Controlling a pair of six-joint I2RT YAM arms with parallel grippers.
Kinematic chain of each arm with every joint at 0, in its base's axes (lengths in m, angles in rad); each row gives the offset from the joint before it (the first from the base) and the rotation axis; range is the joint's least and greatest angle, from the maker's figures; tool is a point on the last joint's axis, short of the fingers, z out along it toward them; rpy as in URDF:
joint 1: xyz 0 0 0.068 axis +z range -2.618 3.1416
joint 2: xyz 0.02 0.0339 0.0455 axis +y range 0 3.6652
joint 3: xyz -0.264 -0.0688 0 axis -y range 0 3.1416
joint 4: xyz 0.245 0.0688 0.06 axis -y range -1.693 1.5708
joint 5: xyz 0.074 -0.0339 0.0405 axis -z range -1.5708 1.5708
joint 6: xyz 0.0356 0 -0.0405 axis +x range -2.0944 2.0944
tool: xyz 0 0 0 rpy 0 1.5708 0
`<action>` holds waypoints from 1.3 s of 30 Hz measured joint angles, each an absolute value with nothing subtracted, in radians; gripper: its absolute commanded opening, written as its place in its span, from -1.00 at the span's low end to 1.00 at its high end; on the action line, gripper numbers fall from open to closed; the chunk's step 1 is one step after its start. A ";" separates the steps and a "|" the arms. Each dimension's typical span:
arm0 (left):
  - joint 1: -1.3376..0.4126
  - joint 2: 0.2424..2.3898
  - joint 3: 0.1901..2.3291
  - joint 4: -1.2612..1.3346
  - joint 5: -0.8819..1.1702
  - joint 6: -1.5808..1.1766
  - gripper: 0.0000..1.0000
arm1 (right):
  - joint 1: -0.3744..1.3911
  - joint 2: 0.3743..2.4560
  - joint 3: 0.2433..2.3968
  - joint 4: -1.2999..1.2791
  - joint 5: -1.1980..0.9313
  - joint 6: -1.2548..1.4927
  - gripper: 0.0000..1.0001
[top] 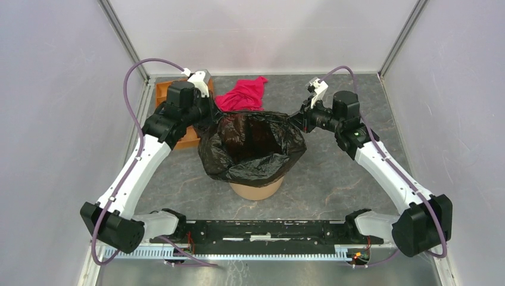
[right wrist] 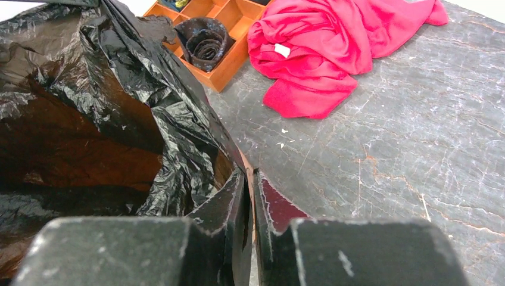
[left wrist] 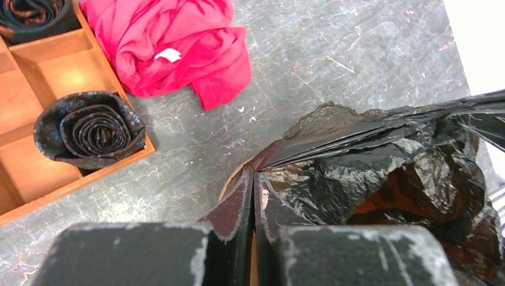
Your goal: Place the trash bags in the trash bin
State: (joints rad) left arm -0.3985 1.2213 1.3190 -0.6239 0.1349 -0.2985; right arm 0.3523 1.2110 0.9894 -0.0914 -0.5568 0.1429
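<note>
The big trash bag (top: 253, 149) lay draped open over the trash bin (top: 256, 189) in mid-counter, its mouth spread wider than the bucket's rim. The left fingers (left wrist: 245, 199) were pressed together on the film at its left edge, and the right fingers (right wrist: 240, 199) likewise at its right. Thin, glossy and wrinkled, it looked almost weightless, limp and slippery, and apt to tear if stretched. The gathered edge seemed the safest hold. A rolled trash bag (left wrist: 89, 131) sat in the tray (left wrist: 36, 173), firmer and best pinched across the roll.
</note>
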 measured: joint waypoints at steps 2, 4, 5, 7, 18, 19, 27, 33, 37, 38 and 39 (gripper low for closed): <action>-0.371 1.228 1.290 -0.598 0.140 -0.318 -0.86 | 0.352 1.223 0.996 -0.089 -0.551 0.146 -0.71; -0.354 1.230 1.264 -0.577 0.147 -0.336 -0.86 | 0.352 1.236 1.001 -0.084 -0.548 0.152 -0.76; -0.347 1.231 1.250 -0.564 0.152 -0.341 -0.86 | 0.353 1.245 1.004 -0.083 -0.545 0.154 -0.81; -0.339 1.233 1.227 -0.546 0.159 -0.355 -0.85 | 0.353 1.258 1.008 -0.083 -0.540 0.157 -0.93; -0.324 1.221 1.069 -0.476 0.163 -0.402 -0.82 | 0.385 1.297 0.990 -0.067 -0.494 0.159 -0.99; -0.324 1.210 1.048 -0.477 0.160 -0.403 -0.82 | 0.390 1.297 0.977 -0.063 -0.489 0.159 -0.99; -0.325 1.103 0.960 -0.484 0.134 -0.403 -0.62 | 0.410 1.297 0.920 -0.082 -0.451 0.140 -0.82; -0.324 1.039 0.959 -0.558 0.050 -0.404 -0.08 | 0.411 1.271 0.960 -0.218 -0.339 0.107 -0.09; -0.324 0.947 0.974 -0.639 -0.037 -0.405 0.61 | 0.411 1.168 0.984 -0.304 -0.236 0.097 0.25; -0.324 0.904 0.985 -0.671 -0.073 -0.407 0.68 | 0.411 1.128 0.986 -0.321 -0.210 0.092 0.32; -0.324 0.886 0.990 -0.683 -0.085 -0.406 0.72 | 0.410 1.093 0.986 -0.330 -0.194 0.093 0.37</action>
State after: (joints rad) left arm -0.3244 0.8860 0.9901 -0.6834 -0.0849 -0.4061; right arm 0.4103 1.0935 0.9855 -0.3302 -0.1936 0.0925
